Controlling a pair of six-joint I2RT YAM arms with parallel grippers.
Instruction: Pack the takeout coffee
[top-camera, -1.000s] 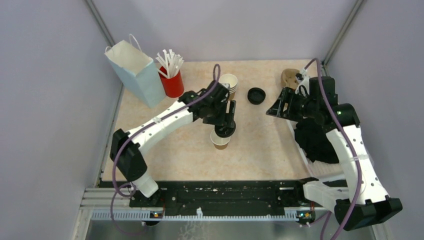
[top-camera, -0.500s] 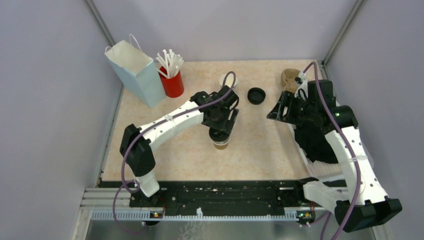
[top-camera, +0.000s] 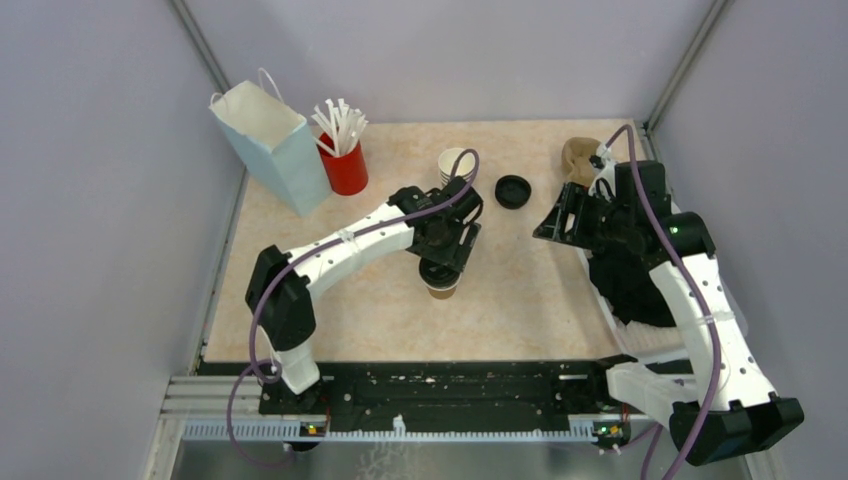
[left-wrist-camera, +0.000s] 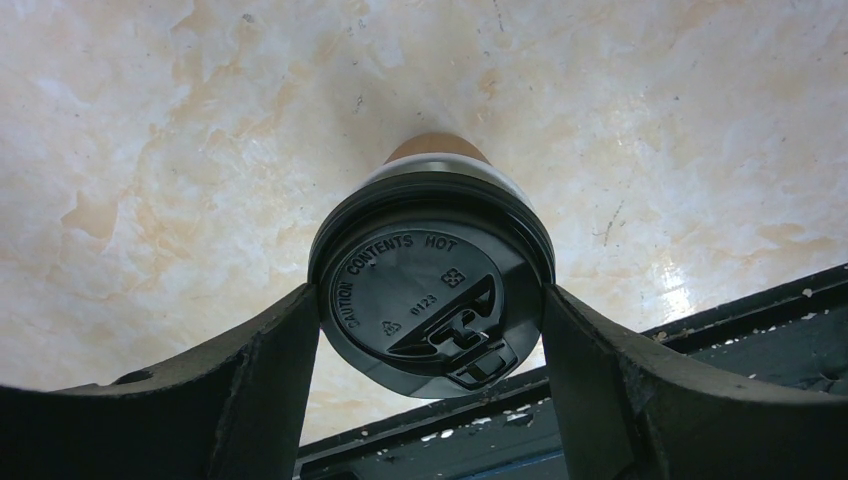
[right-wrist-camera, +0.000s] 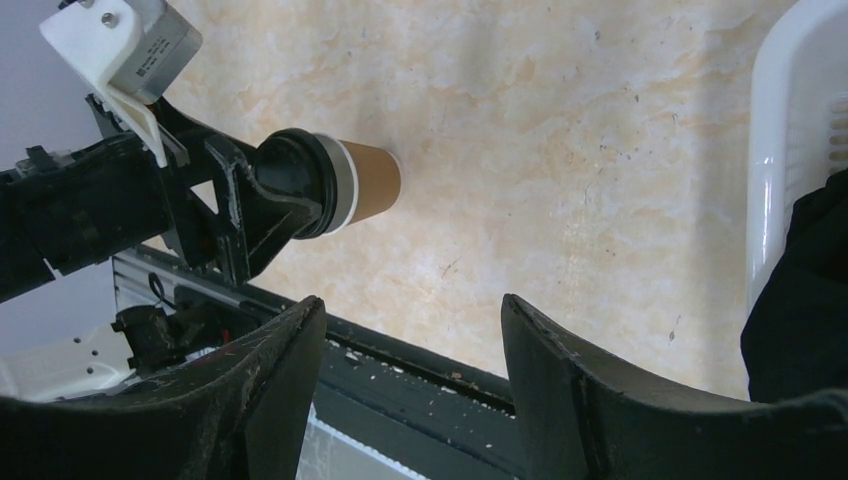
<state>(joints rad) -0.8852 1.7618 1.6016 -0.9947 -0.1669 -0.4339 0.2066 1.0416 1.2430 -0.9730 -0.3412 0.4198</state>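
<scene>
The takeout coffee (top-camera: 441, 289) is a small brown paper cup standing mid-table, with a round black lid (left-wrist-camera: 432, 290) on its white rim. My left gripper (top-camera: 440, 268) is directly over it, and its fingers press both sides of the lid in the left wrist view (left-wrist-camera: 432, 300). The cup also shows in the right wrist view (right-wrist-camera: 372, 182), with the left gripper on its top. My right gripper (top-camera: 548, 222) hovers to the right of the cup, open and empty, and its jaws stand wide apart in its own wrist view (right-wrist-camera: 410, 340).
A light blue paper bag (top-camera: 265, 145) and a red cup of white straws (top-camera: 345, 160) stand at the back left. A stack of lidless cups (top-camera: 456, 165) and a spare black lid (top-camera: 512, 190) sit behind the coffee. A white tray (top-camera: 600, 300) lies on the right.
The left gripper has lowered the black lid onto the open cup and the left arm has shifted right. The right arm has barely moved.
</scene>
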